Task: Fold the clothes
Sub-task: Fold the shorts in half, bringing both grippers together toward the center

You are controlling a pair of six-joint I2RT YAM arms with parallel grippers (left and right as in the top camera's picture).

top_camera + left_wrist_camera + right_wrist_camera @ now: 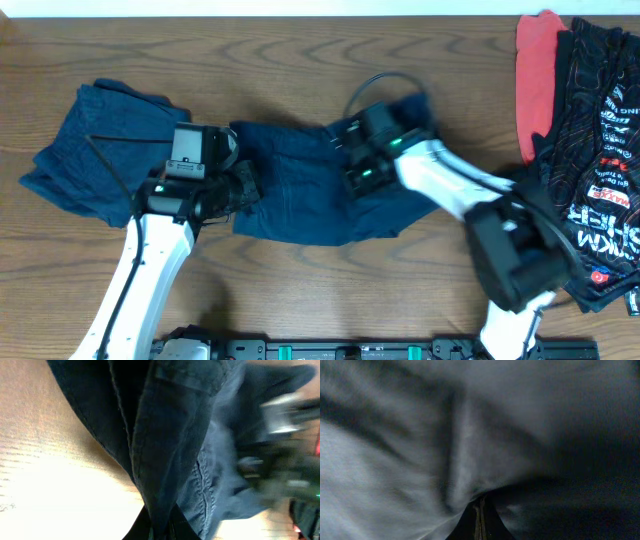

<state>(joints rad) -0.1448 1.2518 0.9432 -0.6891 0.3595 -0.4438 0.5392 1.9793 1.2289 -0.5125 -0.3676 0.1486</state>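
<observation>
A dark navy garment lies spread across the middle of the table. My left gripper is at its left edge, shut on a fold of the navy cloth. My right gripper is at its upper right part, shut on the same garment, whose cloth fills the right wrist view. A second blue garment lies folded at the left, behind the left arm.
A pile of clothes lies at the right edge: a red piece and a black printed garment. The right arm's body stands in front of that pile. Bare wood table lies in front.
</observation>
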